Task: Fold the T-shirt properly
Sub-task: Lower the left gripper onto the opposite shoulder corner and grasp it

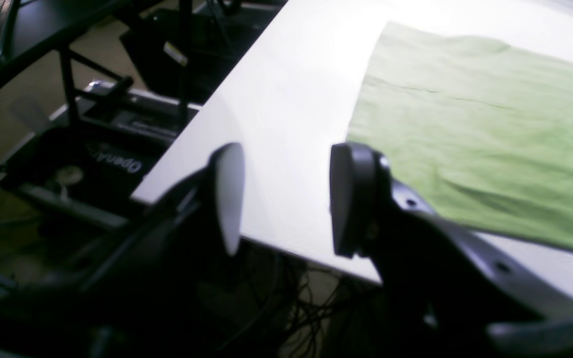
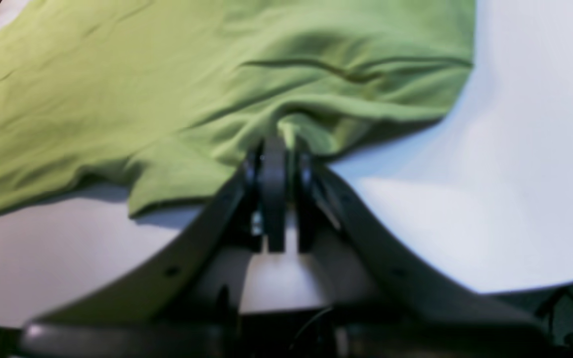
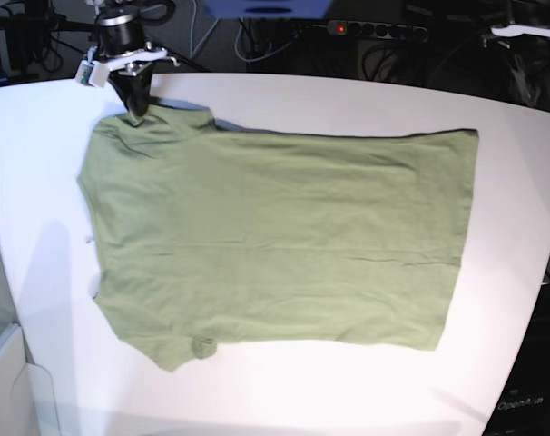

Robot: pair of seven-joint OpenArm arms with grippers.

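The olive-green T-shirt [image 3: 275,241] lies spread flat on the white table [image 3: 348,100], its sleeves toward the base view's left and its hem at the right. My right gripper [image 3: 135,109] is shut on the far sleeve edge of the T-shirt [image 2: 227,74] at the top left, and the cloth bunches at the fingertips [image 2: 274,149]. My left gripper [image 1: 286,199] is open and empty above the table's corner, beside the T-shirt's hem [image 1: 475,129]. In the base view only a bit of that arm [image 3: 529,23] shows at the top right.
The table's edge and corner [image 1: 140,196] lie just below my left gripper, with black stands and cables [image 1: 117,124] on the floor beyond. A power strip [image 3: 375,29] and cables sit behind the table. A pale box edge [image 3: 7,381] is at the bottom left.
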